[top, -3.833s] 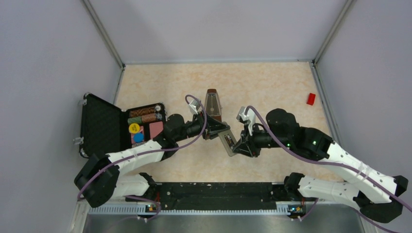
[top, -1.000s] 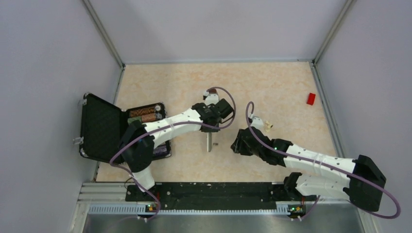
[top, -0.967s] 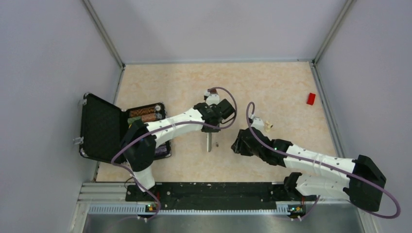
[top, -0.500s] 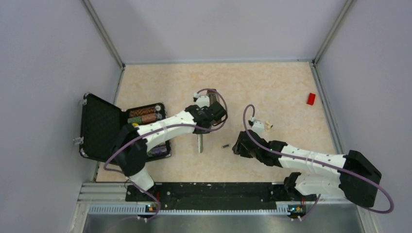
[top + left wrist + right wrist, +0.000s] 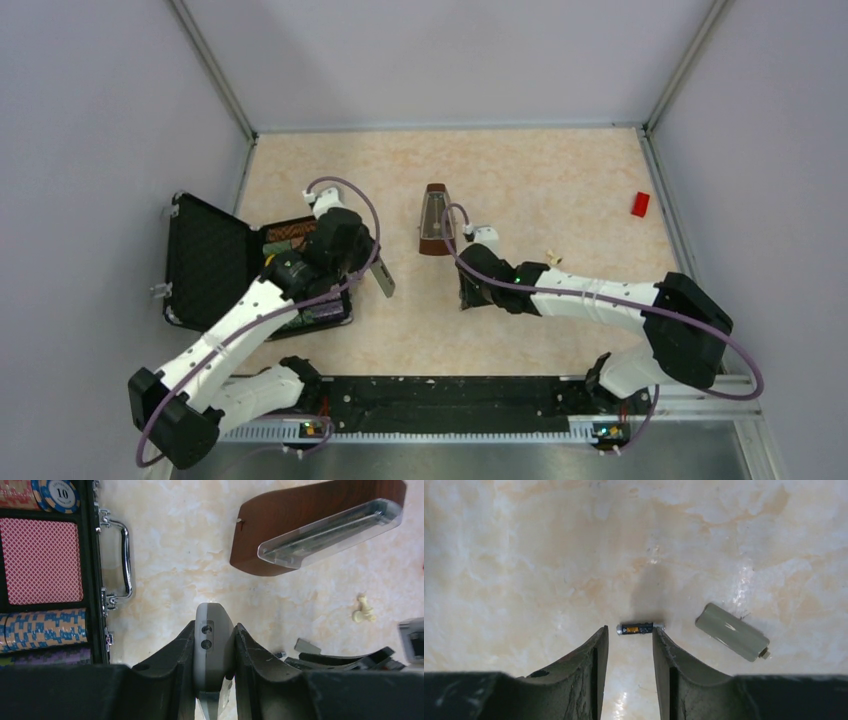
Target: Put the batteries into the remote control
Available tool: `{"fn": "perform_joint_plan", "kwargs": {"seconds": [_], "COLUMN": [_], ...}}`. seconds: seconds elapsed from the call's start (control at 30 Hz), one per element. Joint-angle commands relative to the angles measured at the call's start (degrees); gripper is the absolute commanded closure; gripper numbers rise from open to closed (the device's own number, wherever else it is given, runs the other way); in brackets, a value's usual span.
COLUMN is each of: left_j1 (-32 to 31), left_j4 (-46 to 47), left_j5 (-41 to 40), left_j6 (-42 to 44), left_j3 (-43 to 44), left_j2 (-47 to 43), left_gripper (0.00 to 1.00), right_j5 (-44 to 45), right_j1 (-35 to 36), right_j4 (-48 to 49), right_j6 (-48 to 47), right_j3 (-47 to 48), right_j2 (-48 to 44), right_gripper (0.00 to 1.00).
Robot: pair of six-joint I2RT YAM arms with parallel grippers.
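The tiny dark cylindrical battery [image 5: 640, 628] lies on the table [image 5: 524, 555] at the parted fingertips of the right gripper [image 5: 630, 636], long axis spanning their gap (end to end). The left gripper [image 5: 215, 636] clamps the slim grey-backed remote control [image 5: 214, 617].

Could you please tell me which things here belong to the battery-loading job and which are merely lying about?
Job: remote control in left gripper; battery, straddled by open right gripper; grey cover, probably.
Lying about: metronome, poker-chip case, red block, cream piece.
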Motion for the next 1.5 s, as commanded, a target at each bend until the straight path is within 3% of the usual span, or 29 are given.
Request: {"fn": "perform_joint_plan", "kwargs": {"seconds": [0.0, 0.27, 0.53, 0.93, 1.17, 1.47], "left_j1": [4.5, 11.6, 21.7, 30.7, 32.1, 32.7], "left_j4": [5.3, 8.2, 11.0, 15.7, 16.9, 17.8], "left_j5": [8.0, 18.2, 29.0, 37.7, 39.6, 40.4], "left_j6": [4.4, 9.7, 10.0, 8.5, 8.4, 8.1], "left_j3": [-0.6, -0.5, -1.1, 0.1, -0.2, -0.5], "left_j2": [-4.5, -7.2, -8.2, -4.9, -3.7, -3.5], "left_gripper": [1.0, 1.0, 1.0, 1.0, 1.0, 1.0], "right_j5": [-11.0, -17.8, -26.7, -25.5, -26.1, -27.9], "right_j1": [0.3, -1.2, -3.1, -5.1, -5.3, -5.4], "right_j4": [0.7, -2.1, -1.6, -5.9, -8.1, -9.1], "right_j6": [-24.4, -47.7, -60.9, -67.6, -68.6, -69.1], "right_j3": [1.2, 1.6, 4.4, 9.6, 9.5, 8.1], "right_j2": [-0.7, 0.6, 5.4, 12.3, 13.9, 13.5], "right_gripper": [0.6, 0.55, 0.54, 0.59, 0.75, 0.71]}}
